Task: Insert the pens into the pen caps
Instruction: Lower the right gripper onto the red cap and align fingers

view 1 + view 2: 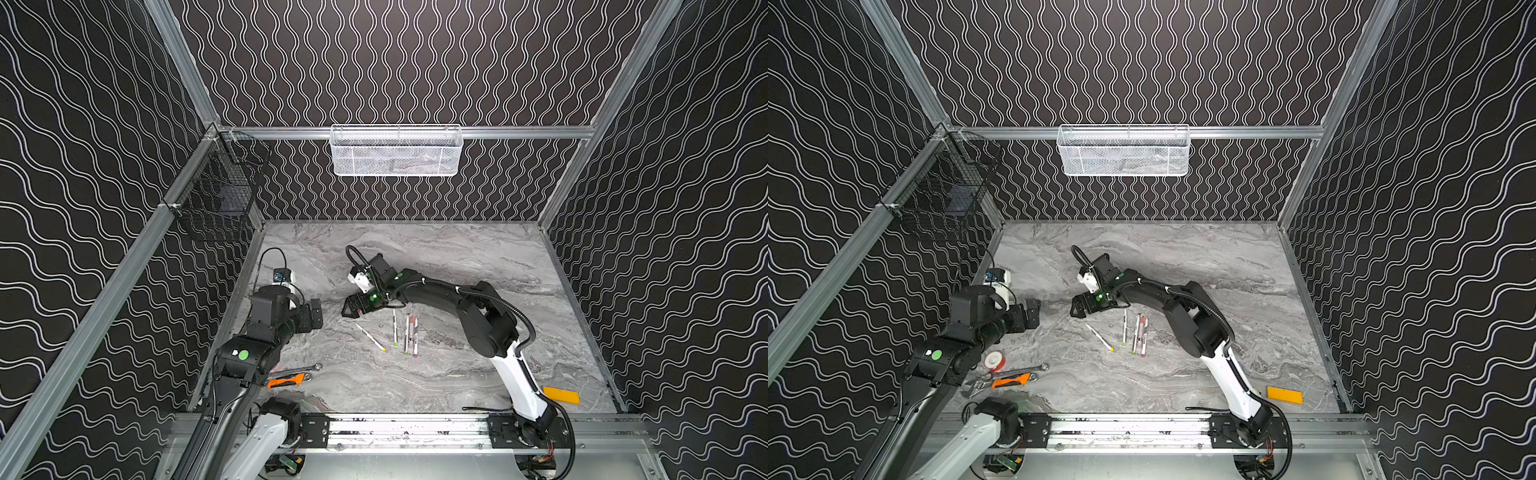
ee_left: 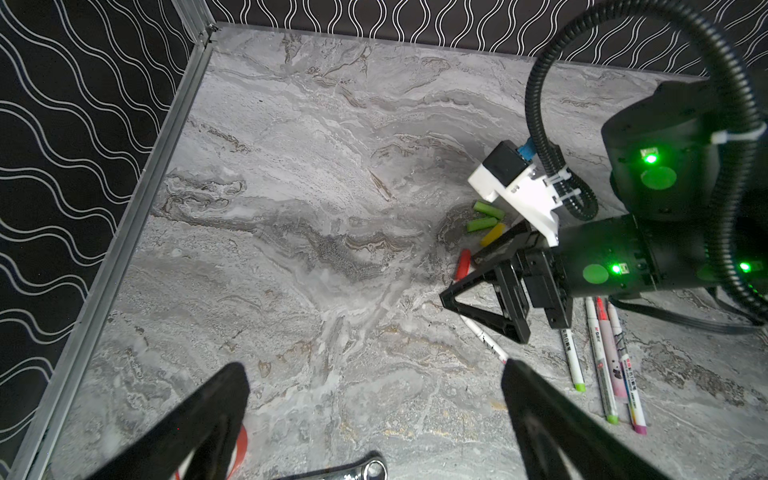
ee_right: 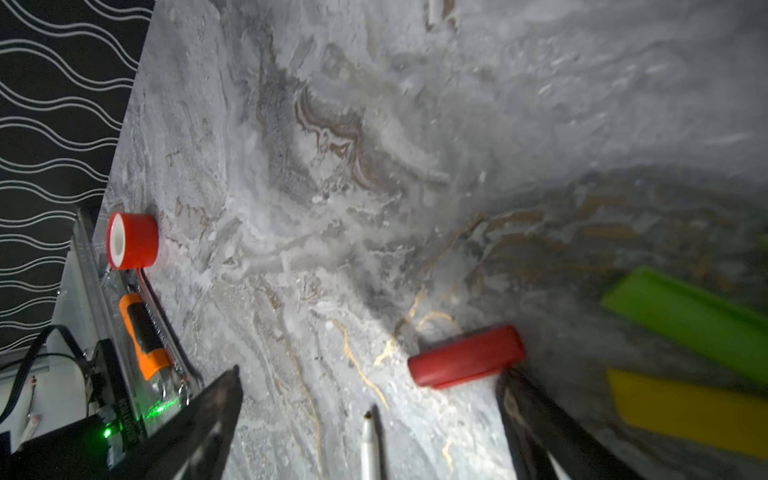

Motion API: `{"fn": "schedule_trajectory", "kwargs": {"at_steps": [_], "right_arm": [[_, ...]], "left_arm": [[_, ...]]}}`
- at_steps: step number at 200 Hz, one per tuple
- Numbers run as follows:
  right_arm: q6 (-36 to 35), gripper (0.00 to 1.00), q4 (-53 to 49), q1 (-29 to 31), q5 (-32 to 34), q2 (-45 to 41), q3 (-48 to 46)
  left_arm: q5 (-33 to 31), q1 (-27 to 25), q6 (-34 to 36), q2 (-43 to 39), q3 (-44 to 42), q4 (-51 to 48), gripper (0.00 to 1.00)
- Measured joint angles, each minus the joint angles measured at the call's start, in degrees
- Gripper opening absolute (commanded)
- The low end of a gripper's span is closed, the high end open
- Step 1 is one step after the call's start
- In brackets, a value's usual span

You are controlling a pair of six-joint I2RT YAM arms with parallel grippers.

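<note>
Several white-barrelled pens lie near the table's middle in both top views: one slanted with a yellow end (image 1: pixel 372 337) (image 1: pixel 1099 336), and the others side by side (image 1: pixel 406 334) (image 1: pixel 1136 334). My right gripper (image 1: pixel 348 309) (image 3: pixel 370 374) hangs open, low over the table just left of them. The tip of a pen (image 3: pixel 370 440) lies on the table between its fingers. A red pen cap (image 3: pixel 465 357) (image 2: pixel 463 264) lies close beside one finger. Green pen caps (image 2: pixel 484 217) (image 3: pixel 685 320) and a yellow pen cap (image 2: pixel 493 234) (image 3: pixel 685 411) lie just beyond. My left gripper (image 1: pixel 318 313) (image 2: pixel 374 365) is open and empty, further left.
A red tape roll (image 1: pixel 995 360), a silver wrench (image 1: pixel 297 370) and an orange-handled tool (image 1: pixel 286 380) lie at the front left by the left arm. A yellow block (image 1: pixel 561 395) lies at the front right. A white basket (image 1: pixel 397 151) and a black wire basket (image 1: pixel 220 195) hang on the walls.
</note>
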Motion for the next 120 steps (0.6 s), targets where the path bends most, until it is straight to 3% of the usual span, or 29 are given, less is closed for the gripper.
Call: {"fn": "schedule_trajectory", "kwargs": {"at_steps": [56,120], "right_arm": [[0.0,0.95,-1.1,-0.4,1.2,2.5,4.2],[0.0,0.77,-4.7,0.1,7.1,4.1,7.5]], "left_arm": [[0.0,0.0,0.0,0.2,0.0,0.0,0.99],[0.2,0.0,0.0,-0.5,0.0,0.0,0.99]]}}
